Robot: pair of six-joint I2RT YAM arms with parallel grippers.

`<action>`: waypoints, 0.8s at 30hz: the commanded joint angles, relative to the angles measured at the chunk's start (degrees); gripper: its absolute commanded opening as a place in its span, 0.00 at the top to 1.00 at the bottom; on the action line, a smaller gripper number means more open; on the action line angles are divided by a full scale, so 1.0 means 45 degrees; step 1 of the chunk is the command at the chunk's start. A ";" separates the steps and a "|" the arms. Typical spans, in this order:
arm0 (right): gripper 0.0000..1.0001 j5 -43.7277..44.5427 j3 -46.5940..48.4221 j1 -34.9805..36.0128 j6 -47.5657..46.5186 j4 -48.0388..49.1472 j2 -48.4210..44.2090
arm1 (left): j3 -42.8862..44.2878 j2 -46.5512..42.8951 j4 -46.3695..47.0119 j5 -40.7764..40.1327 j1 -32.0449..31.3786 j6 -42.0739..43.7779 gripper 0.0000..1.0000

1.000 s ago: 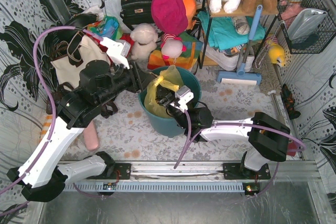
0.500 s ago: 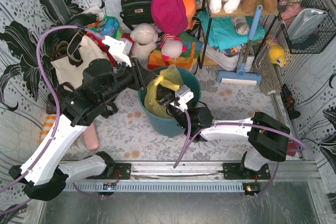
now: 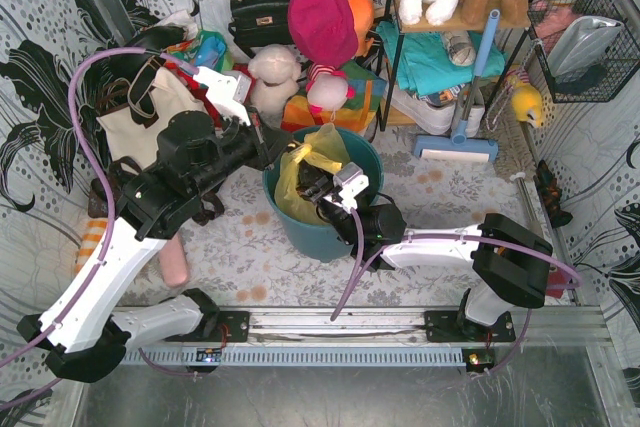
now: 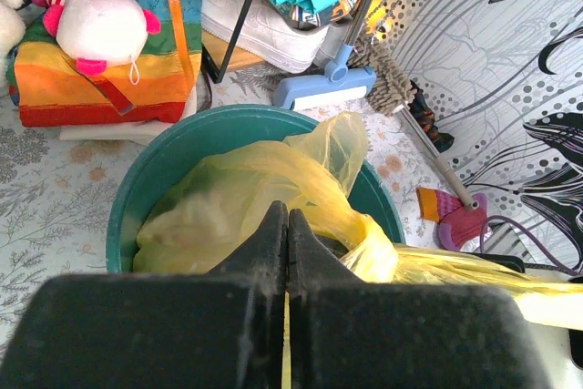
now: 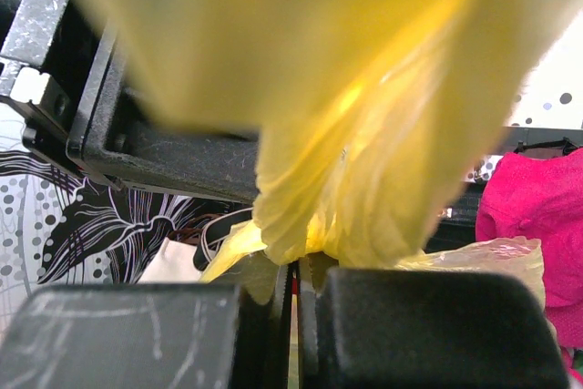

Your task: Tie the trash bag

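One trash bag (image 3: 318,150), one bin (image 3: 310,234); left hand (image 4: 288,213), right hand (image 5: 296,269) on it

**Overhead view:** bright, even, diffuse light. Only faint soft shadows fall left of the teal bin (image 3: 300,237), and the metal sheet (image 3: 330,397) on the near side of the bin shows mild glare.

**Left wrist view:** sharp at and beyond the bin. The left gripper (image 4: 288,211), in front of it, is dark and unfocused.

**Right wrist view:** the trash bag (image 5: 364,134) is blurred and glowing, apparently backlit.
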 commanded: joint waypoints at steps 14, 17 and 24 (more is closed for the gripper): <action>0.96 -0.0054 0.0158 0.0062 0.0309 0.1311 -0.0237 | 0.0027 -0.0244 0.0496 -0.0869 -0.0054 0.0316 1.00; 1.00 -0.0057 0.0217 0.0060 0.0299 0.1311 -0.0189 | 0.0037 -0.0258 0.0515 -0.0851 -0.0061 0.0286 1.00; 1.00 -0.0136 0.0264 0.0064 0.0435 0.1311 -0.0120 | -0.0011 -0.0515 0.0501 -0.1197 -0.0059 0.0238 1.00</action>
